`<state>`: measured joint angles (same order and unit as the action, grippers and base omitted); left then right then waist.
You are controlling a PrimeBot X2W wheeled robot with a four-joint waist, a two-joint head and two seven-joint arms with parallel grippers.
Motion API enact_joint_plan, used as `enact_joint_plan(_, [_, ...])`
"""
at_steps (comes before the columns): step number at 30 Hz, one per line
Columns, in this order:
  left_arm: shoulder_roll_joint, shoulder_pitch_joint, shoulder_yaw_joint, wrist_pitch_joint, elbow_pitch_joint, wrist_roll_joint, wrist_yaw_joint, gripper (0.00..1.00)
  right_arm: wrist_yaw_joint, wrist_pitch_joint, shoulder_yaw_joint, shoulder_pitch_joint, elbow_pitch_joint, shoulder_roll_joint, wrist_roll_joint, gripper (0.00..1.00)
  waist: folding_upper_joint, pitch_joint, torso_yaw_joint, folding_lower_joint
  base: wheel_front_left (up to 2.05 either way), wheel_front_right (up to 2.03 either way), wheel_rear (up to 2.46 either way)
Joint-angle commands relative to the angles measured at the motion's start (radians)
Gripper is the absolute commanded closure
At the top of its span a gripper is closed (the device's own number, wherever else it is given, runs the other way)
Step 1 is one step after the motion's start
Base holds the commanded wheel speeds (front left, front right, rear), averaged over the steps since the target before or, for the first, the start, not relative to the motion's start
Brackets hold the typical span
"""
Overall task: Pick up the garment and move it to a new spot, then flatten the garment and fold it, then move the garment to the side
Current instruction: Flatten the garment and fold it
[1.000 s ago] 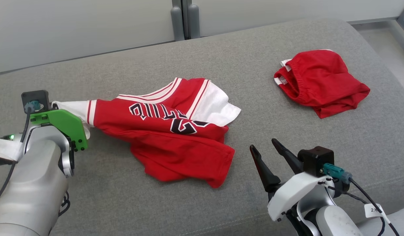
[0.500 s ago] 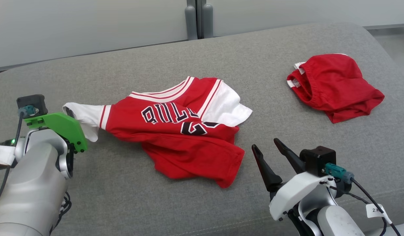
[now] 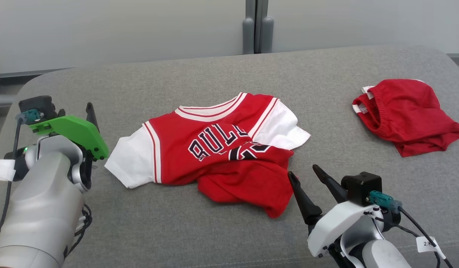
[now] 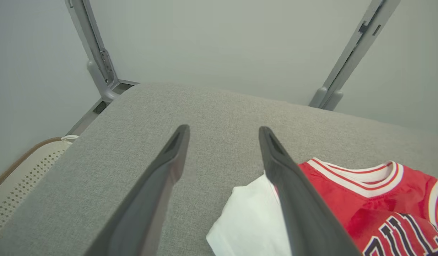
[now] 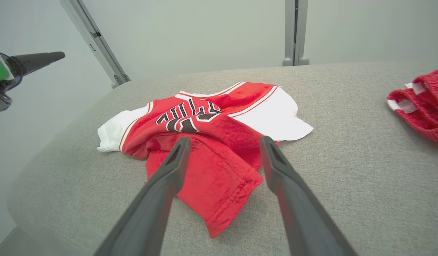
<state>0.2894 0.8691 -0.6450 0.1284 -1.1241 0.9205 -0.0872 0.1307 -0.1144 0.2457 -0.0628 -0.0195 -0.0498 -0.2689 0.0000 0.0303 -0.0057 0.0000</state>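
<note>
The red and white jersey [image 3: 214, 149] lies loose on the grey cushion [image 3: 177, 238], held by neither arm. The left gripper [image 4: 222, 133] has its jaws spread wide, with bare cushion between their tips. In the left wrist view, one white sleeve [image 4: 247, 224] sits just inside the right-hand finger [image 4: 293, 199] and partly behind it, low beside the finger rather than out past its tip. The right gripper [image 5: 224, 142] also has its jaws wide apart and grips nothing. In its wrist view the crumpled red hem [image 5: 219, 192] lies in the gap between the two fingers and runs out beyond their tips, and the rest of the shirt spreads ahead and to the left of them. The striped neckline points away from both grippers toward the pale wall [image 3: 140, 29], and the hem faces the right gripper. The lower half is bunched and folded up over the black lettering, so the shirt's longest stretch runs crosswise, from the sleeve by the left jaws to the other white sleeve. The other white sleeve [image 3: 285, 128] fans out beyond the right jaws. A second garment, a heap of red shorts [image 3: 404, 111], sits well off to the right of the right jaws, apart from the jersey. Down past the cushion's edge, left of the left jaws, a pale perforated basket-like thing [image 4: 23, 167] with a brown rim shows; whether it holds anything cannot be told.
</note>
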Motion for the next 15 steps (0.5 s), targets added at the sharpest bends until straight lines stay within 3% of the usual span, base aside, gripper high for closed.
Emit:
enact_joint_plan(1, [-0.007, -0.016, 0.005, 0.010, 0.009, 0.004, 0.003, 0.00, 0.000, -0.003, 0.000, 0.016, 0.004, -0.002, 0.005, 0.00, 0.0000, -0.013, 0.017, 0.0000, 0.00, 0.00, 0.00])
enact_joint_plan(9, [-0.053, -0.103, 0.120, 0.120, 0.175, 0.105, 0.006, 0.00, 0.000, -0.013, -0.003, 0.035, 0.012, -0.002, 0.008, 0.00, 0.0000, -0.033, 0.046, 0.0000, 0.00, 0.00, 0.00])
enact_joint_plan(15, [-0.063, -0.252, 0.233, 0.137, 0.404, 0.115, -0.010, 0.00, 0.000, -0.019, 0.000, 0.042, 0.016, -0.002, 0.007, 0.00, 0.0000, -0.046, 0.057, 0.0000, 0.00, 0.00, 0.00])
